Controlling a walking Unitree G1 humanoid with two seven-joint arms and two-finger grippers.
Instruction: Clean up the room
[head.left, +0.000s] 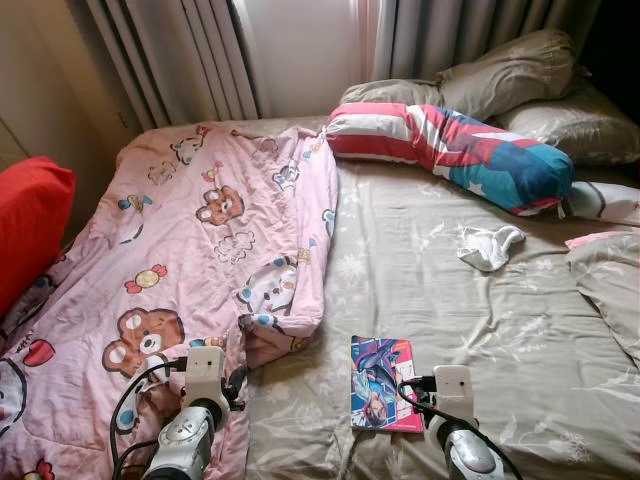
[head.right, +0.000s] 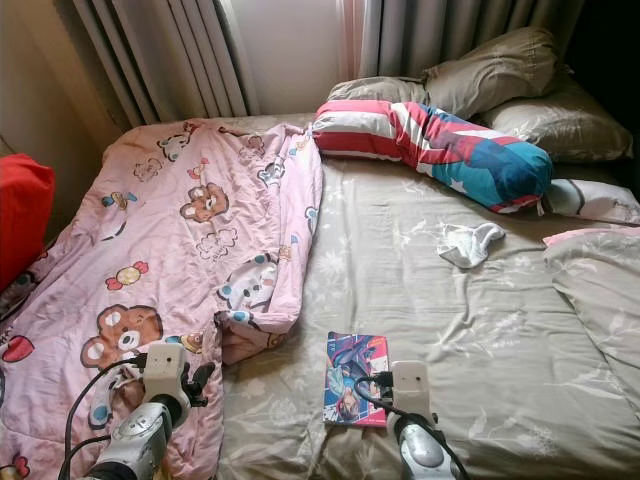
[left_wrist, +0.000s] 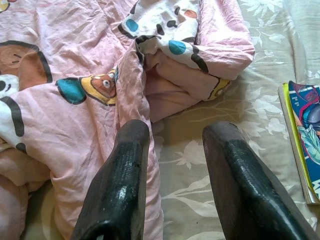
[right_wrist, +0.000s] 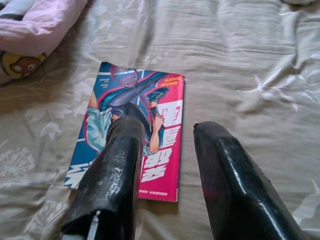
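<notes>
Head views: the right gripper (head.left: 452, 385) hovers beside a comic book (head.left: 383, 383) on the grey bedsheet (head.left: 480, 320); the left gripper (head.left: 205, 372) sits over the pink blanket (head.left: 200, 240), curtains (head.left: 180, 50) and pillows (head.left: 520, 75) well beyond.

Left wrist view: spread fingers (left_wrist: 122, 175) straddle the blanket's edge, holding nothing.

Right wrist view: fingers (right_wrist: 112, 175) parted and empty, one overlapping the cover; a thin book on soft bedding may slide or bend rather than lift.

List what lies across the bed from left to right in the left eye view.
red cushion → pink bear blanket → comic book → white sock → folded grey cover at the right edge
</notes>
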